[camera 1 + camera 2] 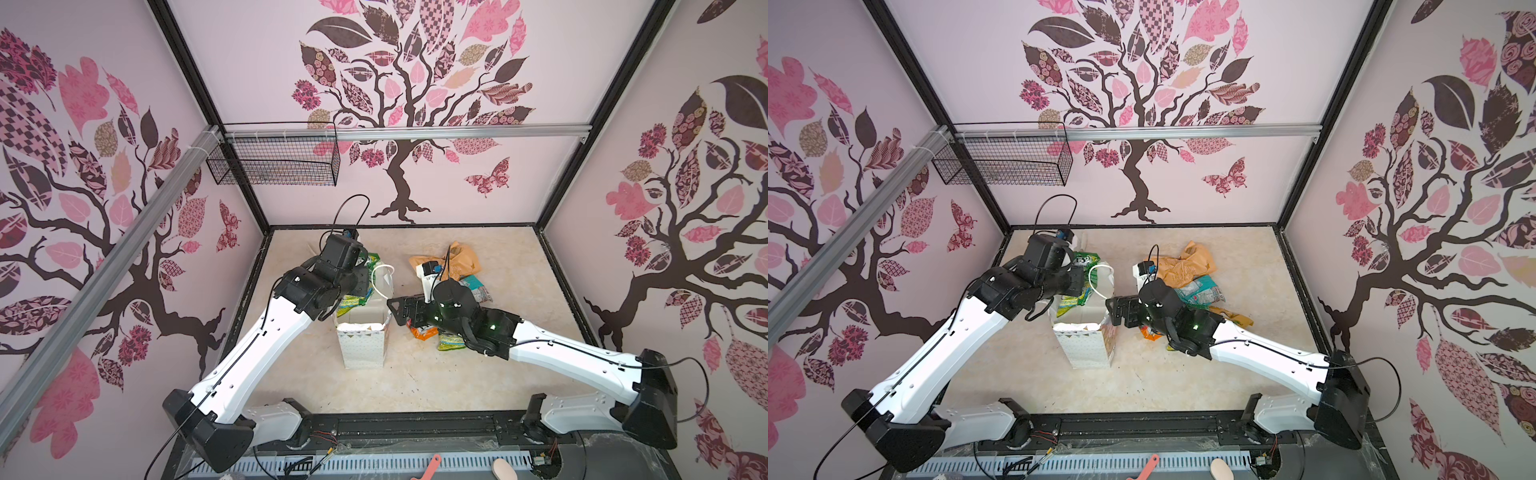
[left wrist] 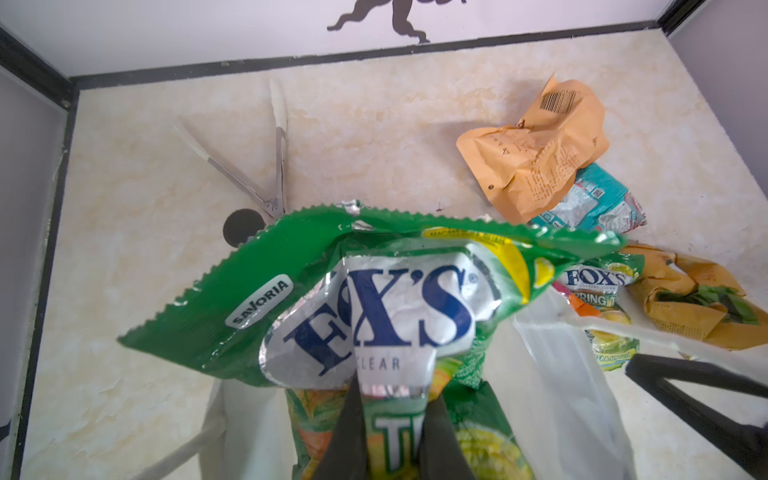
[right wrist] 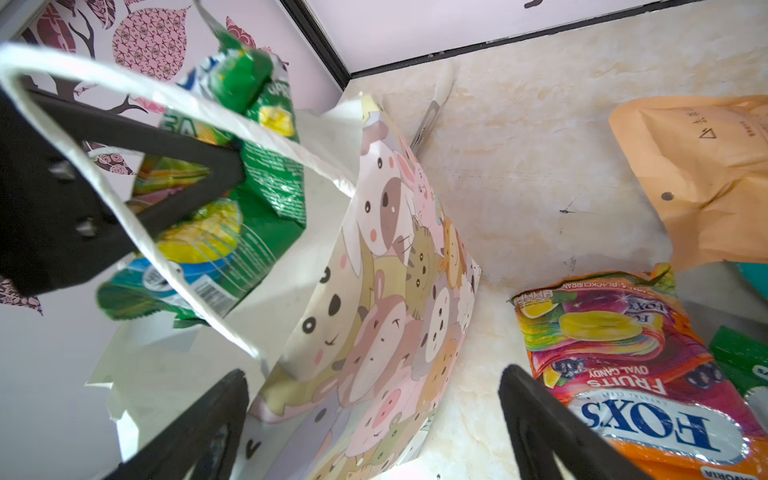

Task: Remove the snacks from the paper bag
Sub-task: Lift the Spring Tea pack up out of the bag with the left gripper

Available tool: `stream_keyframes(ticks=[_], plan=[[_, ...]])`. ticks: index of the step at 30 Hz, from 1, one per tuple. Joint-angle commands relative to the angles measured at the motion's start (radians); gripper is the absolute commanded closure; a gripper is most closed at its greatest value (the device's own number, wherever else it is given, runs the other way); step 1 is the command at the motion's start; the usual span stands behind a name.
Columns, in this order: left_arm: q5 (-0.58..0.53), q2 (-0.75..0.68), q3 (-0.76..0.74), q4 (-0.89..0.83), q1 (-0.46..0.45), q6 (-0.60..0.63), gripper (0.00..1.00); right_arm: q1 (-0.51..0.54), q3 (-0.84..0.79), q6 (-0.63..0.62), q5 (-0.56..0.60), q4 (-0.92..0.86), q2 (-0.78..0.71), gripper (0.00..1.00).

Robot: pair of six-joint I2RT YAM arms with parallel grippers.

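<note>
Left of centre, the left gripper (image 2: pixel 395 386) is pinched tight on a green FOX'S packet (image 2: pixel 374 307), just over the mouth of the upright paper bag (image 1: pixel 361 345) mid-frame. At the bag's right rim the right gripper (image 3: pixel 372 372) gapes wide, holding nothing. Further right lie the tan packet (image 1: pixel 457 257), teal packet (image 1: pixel 478 286) and orange-red FOX'S packet (image 3: pixel 623 353).

Robot test cell in a lab, boxed-in tabletop (image 1: pixel 457 374), black frame posts (image 1: pixel 193 79), aluminium rail (image 1: pixel 415 132), tree-print wall panels (image 1: pixel 415 62), wire basket (image 1: pixel 274 162), left arm (image 1: pixel 249 353) and right arm (image 1: pixel 573 357) mounted on base rail (image 1: pixel 415 426), slotted cable duct (image 1: pixel 374 463).
</note>
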Motion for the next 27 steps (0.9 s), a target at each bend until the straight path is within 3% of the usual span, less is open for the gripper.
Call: stream_keyframes(ticks=[1, 14, 20, 24, 27], plan=[[-0.025, -0.026, 0.073, 0.009, 0.005, 0.03, 1.0, 0.003, 0.001, 0.001, 0.004, 0.0, 0.003, 0.03], [-0.079, -0.01, 0.213, -0.049, 0.004, 0.094, 1.0, 0.003, 0.038, -0.009, 0.009, 0.009, -0.106, 0.02], [-0.039, -0.012, 0.288, -0.056, 0.001, 0.095, 1.0, 0.003, 0.061, -0.039, 0.044, 0.008, -0.19, 0.01], [-0.039, -0.015, 0.33, -0.043, -0.041, 0.093, 1.0, 0.003, 0.078, -0.057, 0.061, 0.01, -0.236, 0.01], [-0.103, -0.008, 0.369, -0.026, -0.114, 0.109, 1.0, 0.003, 0.091, -0.068, 0.068, 0.018, -0.258, 0.0]])
